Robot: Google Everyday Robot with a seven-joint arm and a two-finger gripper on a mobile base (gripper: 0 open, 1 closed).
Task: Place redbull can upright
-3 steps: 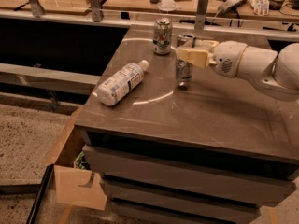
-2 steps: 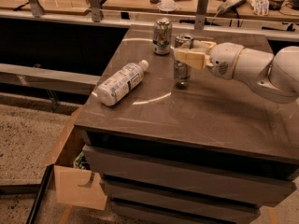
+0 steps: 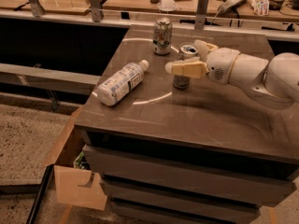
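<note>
We find the redbull can (image 3: pixel 181 81) standing upright on the worktop (image 3: pixel 210 111), right of centre towards the far side. The hand (image 3: pixel 184 56) reaches in from the right and straddles the can with its jaws spread. One finger (image 3: pixel 187 69) crosses the can's near side and the other lies behind its top. A green-and-white can (image 3: pixel 162 36) stands just beyond. A white bottle (image 3: pixel 120 83) lies on its side to the left.

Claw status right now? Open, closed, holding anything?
Claw: at the upright redbull can on the table; it is open and not holding the can.
</note>
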